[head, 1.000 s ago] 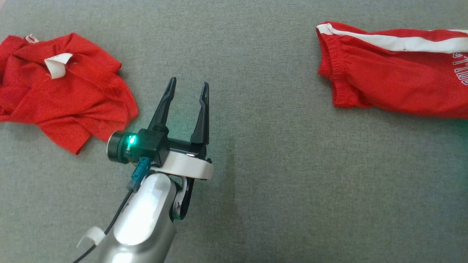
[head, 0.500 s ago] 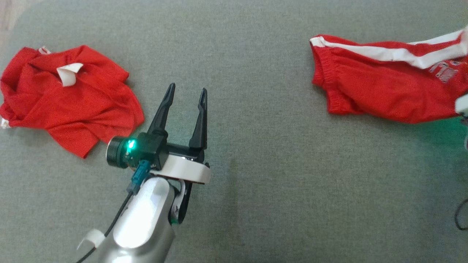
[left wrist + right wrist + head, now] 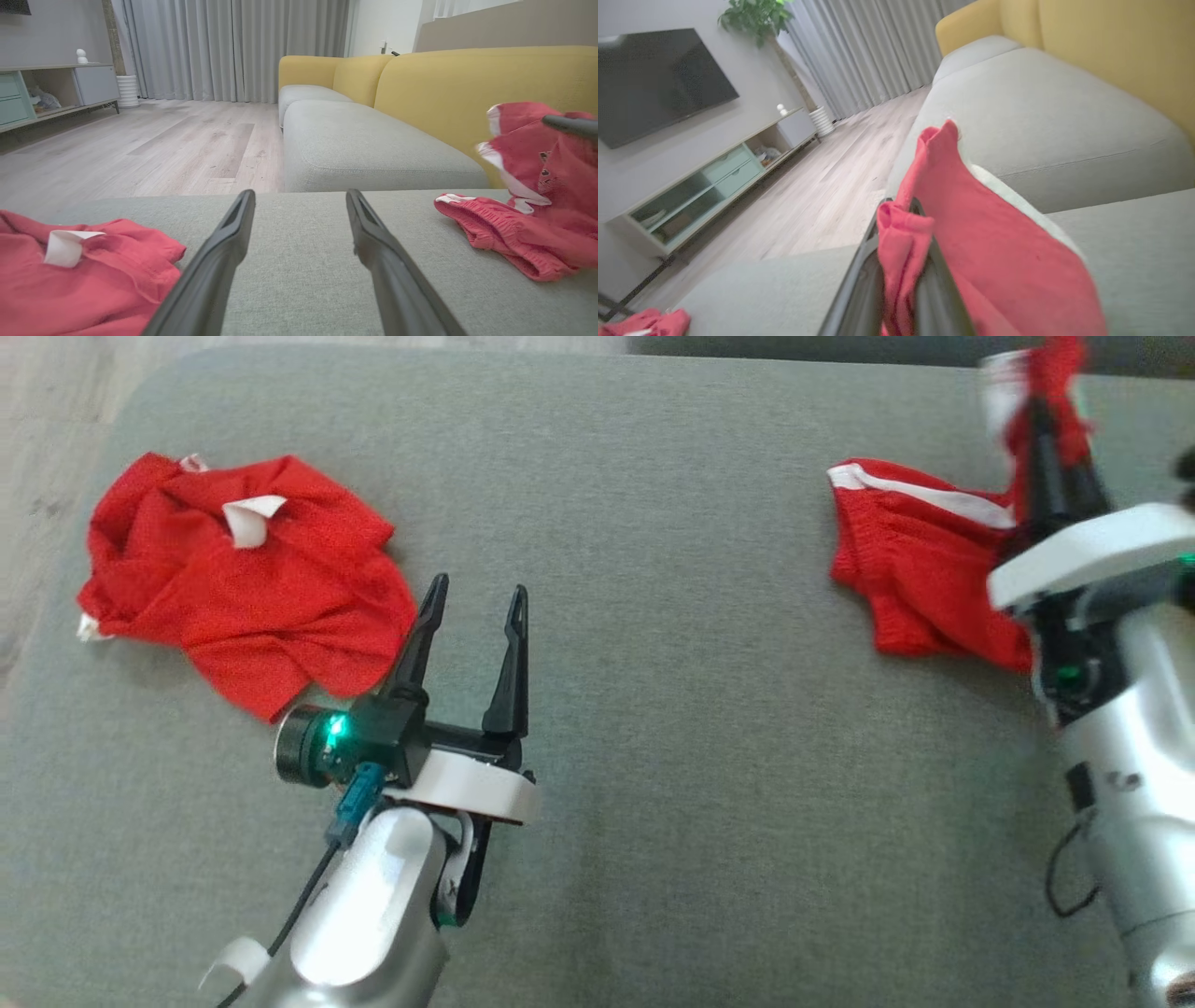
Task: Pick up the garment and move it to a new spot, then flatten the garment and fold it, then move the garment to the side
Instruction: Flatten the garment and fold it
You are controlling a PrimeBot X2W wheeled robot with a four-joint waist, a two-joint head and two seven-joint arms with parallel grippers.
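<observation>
The red shorts (image 3: 910, 579), pinched in the closed right jaws at the far right edge of the sofa seat (image 3: 653, 616) while the left jaws stand wide open and empty, are being folded, the held end going over the part still on the seat.

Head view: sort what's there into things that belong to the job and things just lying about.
In the job:
- striped red shorts, one end pinched in the shut right claw
- left claw, open and empty
- grey cushion under the shorts

Lying about:
- crumpled red garment, untouched, probably not this job's
- wood floor
</observation>
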